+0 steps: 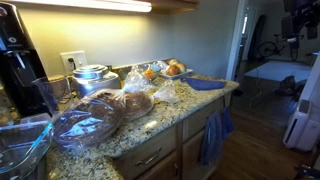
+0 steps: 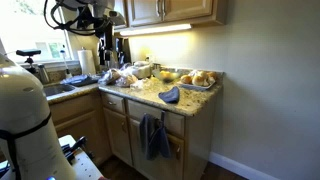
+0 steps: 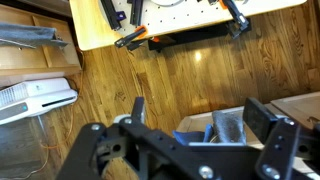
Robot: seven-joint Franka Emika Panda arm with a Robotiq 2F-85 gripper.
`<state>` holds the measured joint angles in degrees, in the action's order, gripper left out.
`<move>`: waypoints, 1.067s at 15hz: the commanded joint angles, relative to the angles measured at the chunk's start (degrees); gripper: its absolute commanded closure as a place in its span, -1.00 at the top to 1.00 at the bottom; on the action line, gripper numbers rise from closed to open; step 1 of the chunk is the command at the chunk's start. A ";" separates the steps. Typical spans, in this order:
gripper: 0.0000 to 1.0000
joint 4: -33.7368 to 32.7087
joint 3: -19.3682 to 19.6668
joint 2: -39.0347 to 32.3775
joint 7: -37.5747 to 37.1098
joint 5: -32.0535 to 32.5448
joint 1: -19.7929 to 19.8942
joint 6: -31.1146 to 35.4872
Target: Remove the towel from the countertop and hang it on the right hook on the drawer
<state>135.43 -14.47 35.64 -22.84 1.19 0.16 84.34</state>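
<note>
The royal-blue towel (image 1: 207, 84) lies crumpled on the speckled granite countertop (image 1: 150, 128) near its far end. It also shows in an exterior view (image 2: 170, 95). In the wrist view my gripper (image 3: 200, 106) is open and empty, high up and looking down. A bit of the royal-blue towel (image 3: 192, 136) shows between its fingers, beside paler cloth. A paler slate-blue towel (image 1: 213, 135) hangs on the drawer front below the counter and shows in both exterior views (image 2: 152, 135). The hooks are too small to make out.
The countertop holds plastic-wrapped bread (image 1: 135, 103), clear containers (image 1: 85, 125), a metal pot (image 1: 92, 78) and a tray of pastries (image 2: 200, 78). A coffee machine (image 1: 15, 60) stands at one end. The wrist view shows wooden floor (image 3: 190, 70) and a table (image 3: 170, 20).
</note>
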 commanded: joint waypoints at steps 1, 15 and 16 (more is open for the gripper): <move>1.00 -0.09 0.78 -0.19 -0.46 0.36 -1.01 -0.09; 1.00 1.12 2.60 -2.87 2.59 5.63 -0.08 8.44; 1.00 1.35 3.37 -3.90 3.26 6.50 0.08 10.57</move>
<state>135.84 -13.39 34.10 -21.33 5.10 0.11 89.85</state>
